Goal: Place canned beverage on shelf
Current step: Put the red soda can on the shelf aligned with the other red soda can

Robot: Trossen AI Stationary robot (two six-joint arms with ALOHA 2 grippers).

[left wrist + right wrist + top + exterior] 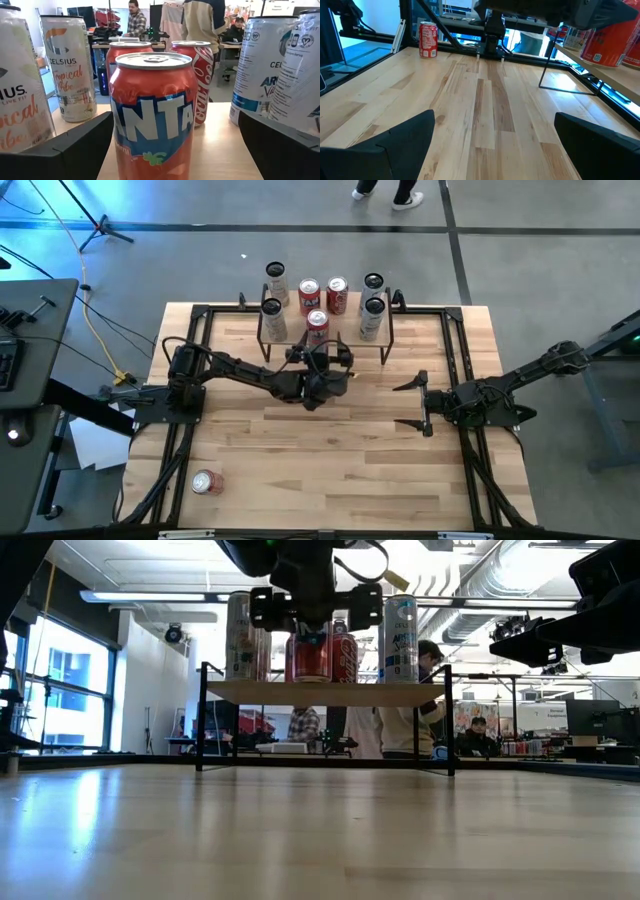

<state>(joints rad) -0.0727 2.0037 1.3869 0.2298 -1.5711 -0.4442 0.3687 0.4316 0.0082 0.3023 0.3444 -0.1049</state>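
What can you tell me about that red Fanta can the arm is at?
The Fanta can is red metal with a blue band, white letters and a silver lid whose tab looks unopened. It stands upright at the front edge of the shelf, ahead of two red cans and between tall pale cans at the sides. The left gripper straddles it with fingers spread wide, so they seem clear of its sides; only the wooden board touches it.

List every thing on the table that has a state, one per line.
Fanta can: upright on the shelf's front edge, between the open fingers.
Shelf: standing, seven cans on it.
Other shelf cans: upright.
Red can: on the table near the left arm's base, off the shelf.
Left end effector: open, around the Fanta can.
Right end effector: open, empty, waiting right of centre.
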